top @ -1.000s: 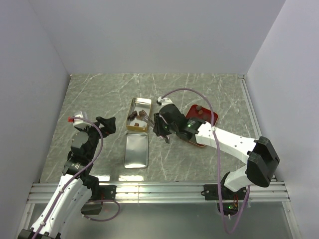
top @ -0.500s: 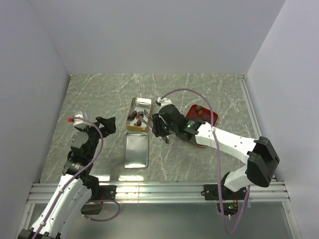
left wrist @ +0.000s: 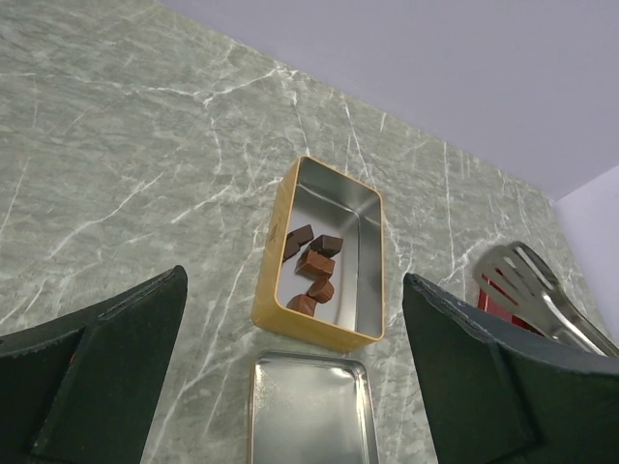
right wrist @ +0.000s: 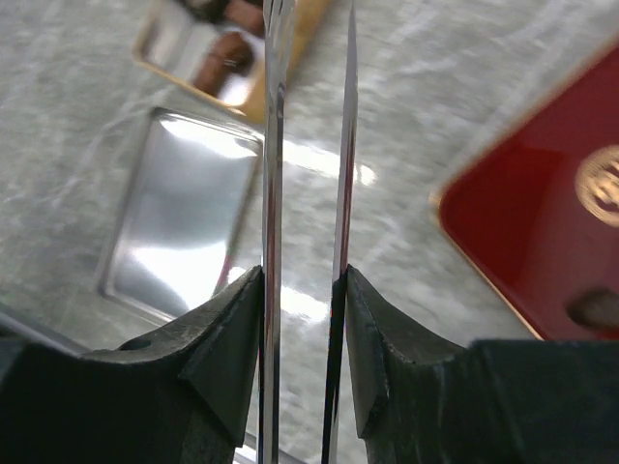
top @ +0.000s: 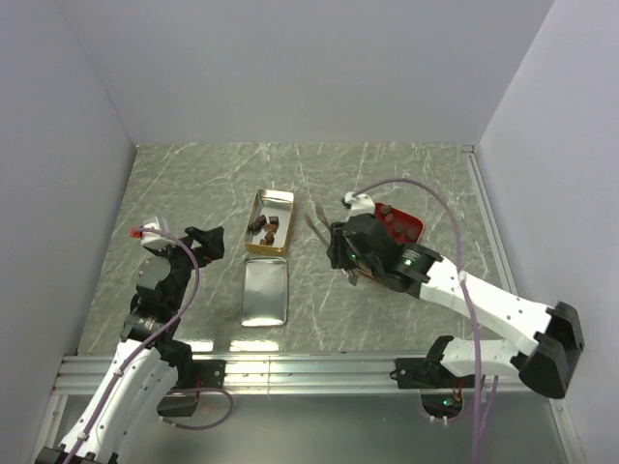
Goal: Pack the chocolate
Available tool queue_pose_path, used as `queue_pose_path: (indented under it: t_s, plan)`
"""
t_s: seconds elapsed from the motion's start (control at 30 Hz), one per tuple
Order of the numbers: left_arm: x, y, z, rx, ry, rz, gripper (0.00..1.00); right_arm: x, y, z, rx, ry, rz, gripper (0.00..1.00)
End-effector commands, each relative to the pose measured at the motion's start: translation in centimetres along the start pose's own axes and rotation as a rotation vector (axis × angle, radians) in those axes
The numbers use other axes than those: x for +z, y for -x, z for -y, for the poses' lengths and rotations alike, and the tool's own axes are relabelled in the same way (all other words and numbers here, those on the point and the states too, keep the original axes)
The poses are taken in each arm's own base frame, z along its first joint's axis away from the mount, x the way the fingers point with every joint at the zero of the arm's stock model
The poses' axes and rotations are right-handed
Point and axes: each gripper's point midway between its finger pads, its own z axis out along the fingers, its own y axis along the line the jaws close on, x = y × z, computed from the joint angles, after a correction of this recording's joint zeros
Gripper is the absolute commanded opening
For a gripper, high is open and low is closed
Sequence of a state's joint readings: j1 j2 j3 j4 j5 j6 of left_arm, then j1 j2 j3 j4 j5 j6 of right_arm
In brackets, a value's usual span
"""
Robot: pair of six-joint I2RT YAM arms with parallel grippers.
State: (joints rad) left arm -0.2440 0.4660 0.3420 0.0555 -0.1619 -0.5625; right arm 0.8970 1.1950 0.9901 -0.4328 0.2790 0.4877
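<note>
On the table (top: 193, 193), the right arm (top: 484, 300) reaches in over the near-left part of the red tray (top: 411, 227), while the left arm (top: 155, 309) hangs back near the left wall. The left gripper (top: 208, 240) has its jaws spread wide around nothing. The tin (top: 274, 196) stands left of centre with its long axis running near to far, and its lid (top: 264, 294) lies flat just on the near side of it. The right gripper (right wrist: 300, 290) is clamped on the handle end of the tongs (top: 317, 220). The tongs' long axis runs from the gripper up and leftward, so their tips sit over bare table between tin and tray. In the wrist view the two blades (right wrist: 274, 145) stand a narrow gap apart with nothing between them. Several pieces of chocolate (left wrist: 311, 266) already lie clustered in the near half of the tin. At least two more chunks (top: 386, 209) rest on the tray, to the right of the tongs' tips and off their axis. My judgement is that the next pickup turns on swinging the tips rightward, away from the tin and onto the tray. The right arm is much the nearer one for that.
</note>
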Motion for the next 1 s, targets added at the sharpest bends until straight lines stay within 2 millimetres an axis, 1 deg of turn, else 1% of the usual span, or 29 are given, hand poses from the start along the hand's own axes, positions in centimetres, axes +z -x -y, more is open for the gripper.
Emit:
queue_pose_path:
  t_s: [0.0, 0.03, 0.07, 0.1, 0.13, 0.2, 0.23, 0.3, 0.33, 0.4, 0.43, 0.47, 0.6, 0.63, 0.93, 0.97]
  plan:
    - [-0.1, 0.5, 0.7, -0.003, -0.035, 0.019, 1.0, -1.4, 0.2, 4.6, 0.073, -0.127, 0.052, 0.44]
    - [-0.1, 0.5, 0.7, -0.003, -0.034, 0.023, 0.99, -1.4, -0.7, 5.5, 0.081, -0.143, 0.041, 0.45]
    - [-0.1, 0.5, 0.7, -0.003, -0.036, 0.022, 1.0, -1.4, -0.8, 6.1, 0.098, -0.144, 0.045, 0.44]
    - [-0.1, 0.4, 0.7, -0.003, -0.038, 0.021, 0.99, -1.7, -0.4, 7.4, 0.13, -0.163, 0.066, 0.44]
    - [-0.1, 0.5, 0.7, -0.002, -0.038, 0.023, 1.0, -1.6, -1.1, 8.2, 0.14, -0.179, 0.056, 0.44]
    - [-0.1, 0.4, 0.8, -0.001, -0.04, 0.02, 0.99, -1.8, -1.2, 9.4, 0.156, -0.199, 0.064, 0.44]
    - [-0.1, 0.4, 0.7, 0.0, -0.038, 0.021, 0.99, -1.7, -1.5, 10.9, 0.173, -0.237, 0.061, 0.44]
    - [-0.1, 0.5, 0.7, 0.0, -0.036, 0.02, 0.99, -1.9, -1.6, 12.0, 0.186, -0.262, 0.067, 0.44]
    - [-0.1, 0.4, 0.7, 0.0, -0.036, 0.02, 0.99, -1.9, -1.8, 13.1, 0.203, -0.291, 0.067, 0.44]
    - [-0.2, 0.5, 0.7, 0.0, -0.038, 0.023, 0.99, -2.1, -1.7, 14.0, 0.221, -0.308, 0.084, 0.44]
    - [-0.2, 0.5, 0.7, 0.0, -0.038, 0.024, 0.99, -2.2, -2.0, 14.5, 0.224, -0.319, 0.08, 0.45]
    - [-0.2, 0.6, 0.8, -0.001, -0.041, 0.026, 0.99, -2.2, -1.9, 15.4, 0.241, -0.342, 0.086, 0.45]
    - [-0.2, 0.4, 0.7, 0.0, -0.042, 0.021, 0.99, -2.0, -2.9, 17.4, 0.253, -0.407, 0.063, 0.45]
    - [-0.1, 0.4, 0.8, 0.0, -0.044, 0.021, 1.0, -1.9, -3.4, 17.8, 0.254, -0.417, 0.053, 0.45]
    - [0.5, -0.4, 0.6, 0.008, -0.032, -0.011, 0.99, -2.4, -3.9, 19.5, 0.276, -0.441, 0.056, 0.45]
    - [0.5, -0.4, 0.6, 0.008, -0.033, -0.011, 0.99, -2.2, -3.9, 19.5, 0.276, -0.431, 0.054, 0.45]
